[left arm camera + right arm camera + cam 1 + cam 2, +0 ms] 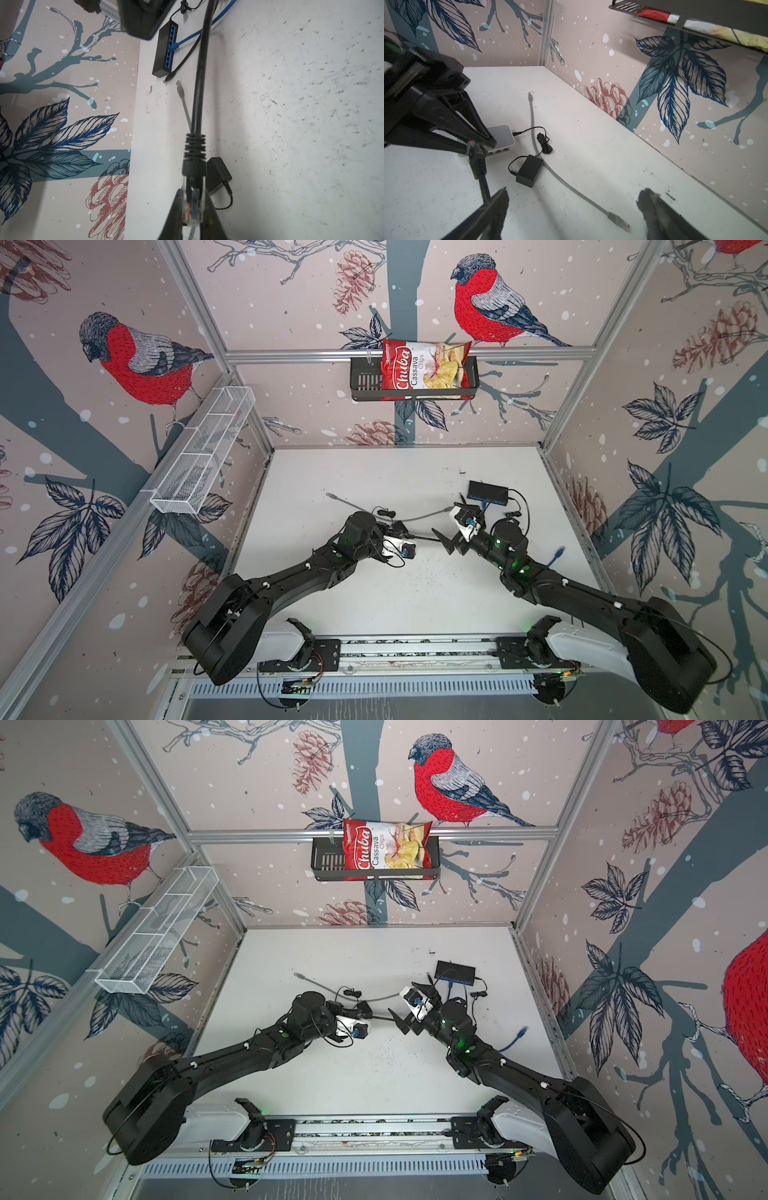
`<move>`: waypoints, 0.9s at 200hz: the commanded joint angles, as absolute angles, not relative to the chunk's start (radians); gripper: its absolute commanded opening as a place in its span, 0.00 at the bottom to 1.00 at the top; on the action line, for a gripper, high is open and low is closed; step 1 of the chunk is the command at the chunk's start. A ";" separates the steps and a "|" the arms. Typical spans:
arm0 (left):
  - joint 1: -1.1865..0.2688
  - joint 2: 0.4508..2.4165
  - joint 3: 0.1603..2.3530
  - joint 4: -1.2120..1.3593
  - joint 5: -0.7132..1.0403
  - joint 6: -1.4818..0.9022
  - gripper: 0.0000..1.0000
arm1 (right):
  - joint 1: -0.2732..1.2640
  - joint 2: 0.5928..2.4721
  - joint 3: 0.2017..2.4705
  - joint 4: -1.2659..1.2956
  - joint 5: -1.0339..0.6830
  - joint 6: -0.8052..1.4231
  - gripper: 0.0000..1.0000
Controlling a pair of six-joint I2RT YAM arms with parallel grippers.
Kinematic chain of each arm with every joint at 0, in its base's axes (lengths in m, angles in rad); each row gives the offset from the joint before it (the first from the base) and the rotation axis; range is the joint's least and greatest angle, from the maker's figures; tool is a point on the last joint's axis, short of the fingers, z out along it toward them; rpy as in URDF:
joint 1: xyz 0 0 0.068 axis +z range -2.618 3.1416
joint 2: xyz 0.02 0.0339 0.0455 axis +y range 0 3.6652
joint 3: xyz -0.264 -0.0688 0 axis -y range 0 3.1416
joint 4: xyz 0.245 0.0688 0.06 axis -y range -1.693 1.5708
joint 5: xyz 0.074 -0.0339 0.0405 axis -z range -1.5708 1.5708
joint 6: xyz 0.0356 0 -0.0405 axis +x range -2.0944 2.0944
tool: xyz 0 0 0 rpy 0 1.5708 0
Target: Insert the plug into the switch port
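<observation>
Midway between the worktop's (374, 472) side edges, left gripper (192, 199) pinches the plug (194, 166) (right gripper (574, 197) spread, empty); cable (202, 72) drag could twist it loose.

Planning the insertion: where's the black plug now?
In the left wrist view the black plug sits clamped in the left gripper, mid-table between both arms, close to the white switch.

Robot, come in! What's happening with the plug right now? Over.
Left hand shut on black plug. Right hand wide open. Plug not yet in white switch. Grey cable loose on table.
</observation>
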State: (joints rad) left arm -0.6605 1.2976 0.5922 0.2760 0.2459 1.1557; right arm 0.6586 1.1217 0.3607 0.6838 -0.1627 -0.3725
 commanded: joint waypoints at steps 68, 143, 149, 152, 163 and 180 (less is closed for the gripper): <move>-0.658 1.269 0.660 0.091 0.333 1.096 0.10 | 0.761 1.183 0.313 0.831 -0.314 -0.649 0.77; -0.658 1.275 0.675 0.052 0.372 1.083 0.09 | 0.771 1.282 0.353 0.848 -0.433 -0.696 0.55; -0.657 1.277 0.679 0.048 0.374 1.083 0.09 | 0.773 1.287 0.357 0.849 -0.441 -0.694 0.54; -0.658 1.279 0.679 0.046 0.377 1.083 0.09 | 0.773 1.290 0.357 0.850 -0.443 -0.694 0.53; -0.657 1.282 0.683 0.043 0.377 1.083 0.09 | 0.776 1.303 0.363 0.852 -0.455 -0.693 0.51; -0.656 1.285 0.685 0.041 0.380 1.083 0.09 | 0.782 1.325 0.371 0.856 -0.465 -0.697 0.47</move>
